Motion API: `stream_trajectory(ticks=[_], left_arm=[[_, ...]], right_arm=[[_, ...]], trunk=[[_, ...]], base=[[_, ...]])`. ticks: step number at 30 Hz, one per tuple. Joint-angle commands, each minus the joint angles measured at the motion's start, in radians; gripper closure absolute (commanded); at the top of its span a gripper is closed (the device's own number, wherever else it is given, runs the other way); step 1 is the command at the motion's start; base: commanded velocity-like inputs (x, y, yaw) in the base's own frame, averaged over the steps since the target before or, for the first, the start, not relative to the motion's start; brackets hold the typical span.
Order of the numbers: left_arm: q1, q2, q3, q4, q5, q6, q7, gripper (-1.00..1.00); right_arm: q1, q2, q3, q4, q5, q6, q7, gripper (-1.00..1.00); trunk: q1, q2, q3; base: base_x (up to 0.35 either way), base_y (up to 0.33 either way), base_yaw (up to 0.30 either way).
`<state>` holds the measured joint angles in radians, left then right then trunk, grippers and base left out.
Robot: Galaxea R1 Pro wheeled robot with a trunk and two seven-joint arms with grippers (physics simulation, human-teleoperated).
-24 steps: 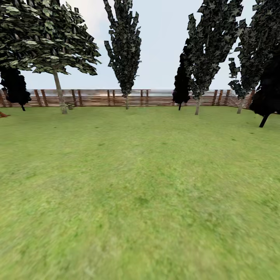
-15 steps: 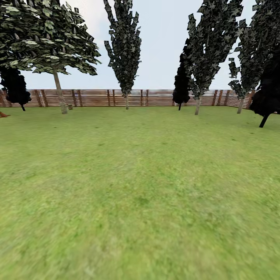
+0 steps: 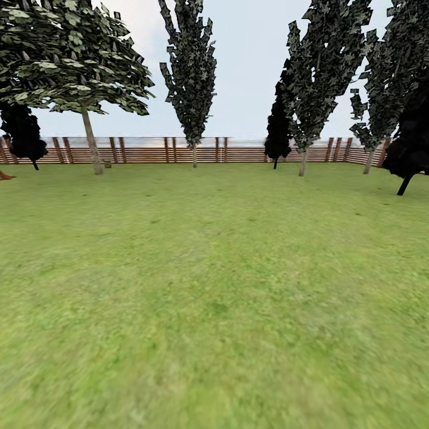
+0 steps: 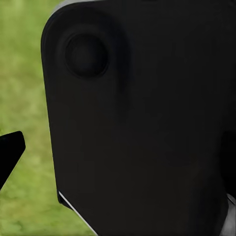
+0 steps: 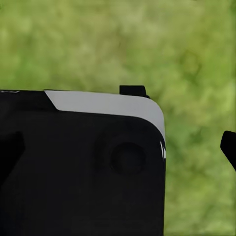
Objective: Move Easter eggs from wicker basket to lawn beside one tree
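Observation:
Mottled green lawn [image 3: 214,286] stretches ahead to a brown slatted fence [image 3: 149,150]. At the far left stands a broad-crowned tree with a pale beige trunk [image 3: 90,140]. A tiny brownish thing [image 3: 107,164] sits at its foot, too small to identify. The Easter eggs and the wicker basket are out of view. My left gripper [image 4: 118,152] looks open, with one dark fingertip [image 4: 11,150] over grass and a black robot body [image 4: 142,118] in front. My right gripper [image 5: 120,150] also looks open, its fingertip [image 5: 229,146] at the picture's edge.
Slim dark columnar trees [image 3: 192,71] [image 3: 316,77] line the fence, with darker ones [image 3: 411,137] at the right and a dark bush [image 3: 22,134] at the far left. Open grass lies between me and the fence.

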<state>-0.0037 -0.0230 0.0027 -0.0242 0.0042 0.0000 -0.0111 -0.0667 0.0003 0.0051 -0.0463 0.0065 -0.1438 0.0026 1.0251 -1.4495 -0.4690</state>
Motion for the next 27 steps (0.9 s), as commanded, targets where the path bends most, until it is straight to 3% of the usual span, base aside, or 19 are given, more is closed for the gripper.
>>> stream_trajectory(ticks=[1, 27], left_arm=[[-0.001, 0.000, 0.000, -0.001, 0.000, 0.000, -0.001, -1.00], [-0.001, 0.002, 0.002, -0.014, 0.000, 0.000, -0.001, -1.00]], right_arm=[[-0.001, 0.001, 0.000, 0.001, 0.000, -0.003, 0.000, -1.00], [-0.001, 0.006, 0.000, 0.005, 0.000, -0.003, -0.001, -1.00]], trunk=[[0.000, -0.001, -0.001], [0.000, -0.001, -0.034]], base=[[0.000, 0.000, 0.000], [0.000, 0.000, 0.151]])
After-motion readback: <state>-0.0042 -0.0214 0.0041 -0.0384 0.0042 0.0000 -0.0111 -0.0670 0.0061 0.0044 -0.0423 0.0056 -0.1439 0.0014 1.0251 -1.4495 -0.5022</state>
